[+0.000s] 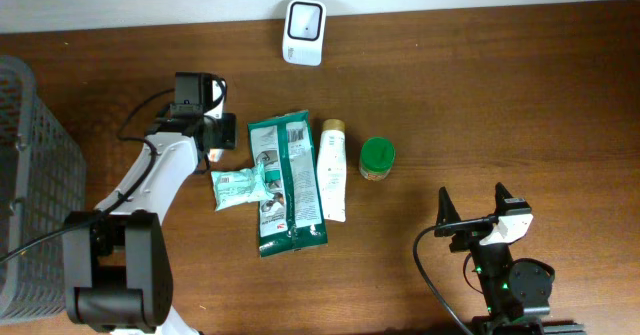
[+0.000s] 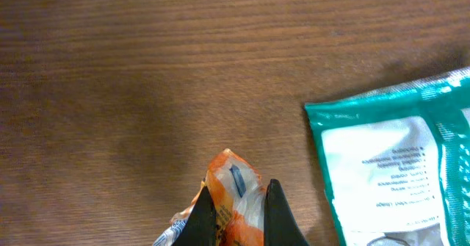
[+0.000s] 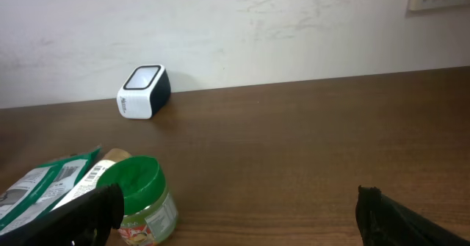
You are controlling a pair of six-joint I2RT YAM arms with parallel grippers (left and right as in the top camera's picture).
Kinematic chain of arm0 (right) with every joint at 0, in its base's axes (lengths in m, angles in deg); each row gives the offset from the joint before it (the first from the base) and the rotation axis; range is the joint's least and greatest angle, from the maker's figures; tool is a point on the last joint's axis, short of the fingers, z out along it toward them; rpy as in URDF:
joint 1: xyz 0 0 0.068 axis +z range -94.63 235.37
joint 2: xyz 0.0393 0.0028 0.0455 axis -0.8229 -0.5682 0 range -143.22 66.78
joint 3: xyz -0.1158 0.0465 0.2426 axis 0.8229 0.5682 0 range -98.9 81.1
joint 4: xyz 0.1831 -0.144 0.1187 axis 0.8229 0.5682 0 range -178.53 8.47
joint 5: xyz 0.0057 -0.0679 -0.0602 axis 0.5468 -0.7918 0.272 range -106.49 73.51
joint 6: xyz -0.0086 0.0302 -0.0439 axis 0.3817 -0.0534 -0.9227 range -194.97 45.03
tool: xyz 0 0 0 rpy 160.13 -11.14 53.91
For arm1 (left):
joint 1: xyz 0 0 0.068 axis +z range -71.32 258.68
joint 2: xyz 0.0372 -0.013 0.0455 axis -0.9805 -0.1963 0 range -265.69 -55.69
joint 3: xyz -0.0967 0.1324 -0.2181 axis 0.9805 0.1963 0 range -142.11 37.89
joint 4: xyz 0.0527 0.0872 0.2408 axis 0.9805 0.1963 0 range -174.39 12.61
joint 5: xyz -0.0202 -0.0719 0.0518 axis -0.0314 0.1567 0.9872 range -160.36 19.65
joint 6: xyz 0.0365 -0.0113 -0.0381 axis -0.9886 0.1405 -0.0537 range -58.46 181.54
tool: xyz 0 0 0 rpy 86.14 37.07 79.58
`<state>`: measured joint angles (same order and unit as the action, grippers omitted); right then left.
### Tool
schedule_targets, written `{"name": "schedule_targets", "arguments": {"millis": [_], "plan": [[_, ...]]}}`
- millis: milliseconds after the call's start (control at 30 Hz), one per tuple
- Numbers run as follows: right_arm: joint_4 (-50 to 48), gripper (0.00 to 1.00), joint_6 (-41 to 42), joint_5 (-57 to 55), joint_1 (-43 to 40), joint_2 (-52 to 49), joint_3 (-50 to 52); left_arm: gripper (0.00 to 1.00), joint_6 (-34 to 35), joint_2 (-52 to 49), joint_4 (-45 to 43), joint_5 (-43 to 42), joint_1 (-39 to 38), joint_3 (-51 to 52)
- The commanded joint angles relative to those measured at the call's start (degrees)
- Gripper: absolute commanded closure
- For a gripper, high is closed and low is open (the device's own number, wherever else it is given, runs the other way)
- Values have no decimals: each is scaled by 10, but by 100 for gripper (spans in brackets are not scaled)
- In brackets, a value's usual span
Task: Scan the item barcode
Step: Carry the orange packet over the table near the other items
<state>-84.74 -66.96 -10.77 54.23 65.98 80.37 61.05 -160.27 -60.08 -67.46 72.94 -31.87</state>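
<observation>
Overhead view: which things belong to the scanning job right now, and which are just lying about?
In the job: left claw, orange packet it grips, scanner.
Lying about: green pouch, mint packet, white tube, green-lidded jar, grey basket, open right claw.

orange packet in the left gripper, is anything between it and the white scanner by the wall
Nothing visible. The left gripper is shut on the orange packet, and only bare table lies between it and the scanner; the green pouch sits aside.

Bare table (image 1: pixel 470 55) right of scanner (image 1: pixel 303 32)
</observation>
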Motion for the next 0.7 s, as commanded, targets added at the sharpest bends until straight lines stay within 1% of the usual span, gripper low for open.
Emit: {"name": "schedule_targets", "arguments": {"millis": [0,33,67,133,167,267,300,367,433,467,533,600,667], "plan": [[1,2,4,7,-4,4,4,92,-13,3,-2,-32,-1,9],[1,2,4,7,-4,4,4,82,-13,3,-2,-32,-1,12],[1,2,4,7,-4,4,4,63,-13,3,1,-32,-2,14],[1,2,4,7,-4,4,4,44,-14,4,8,-31,-2,14],[1,2,4,7,-4,4,4,40,-28,9,11,-31,-2,10],[1,2,4,7,-4,4,4,35,-37,54,53,-30,-1,-32],[1,2,4,7,-4,4,4,30,-44,82,80,-30,-1,-65],[1,2,4,7,-4,4,4,28,-44,111,122,-44,-1,-113],[1,2,4,7,-4,4,4,27,-43,124,150,-81,-1,-128],[1,2,4,7,-4,4,4,30,-43,125,167,-97,-1,-128],[1,2,4,7,-4,4,4,100,-43,113,218,-107,-3,-125],[1,2,4,7,-4,4,4,100,-23,98,232,-110,-8,-113],[1,2,4,7,-4,4,4,100,-18,80,232,-166,-14,-97]]}}
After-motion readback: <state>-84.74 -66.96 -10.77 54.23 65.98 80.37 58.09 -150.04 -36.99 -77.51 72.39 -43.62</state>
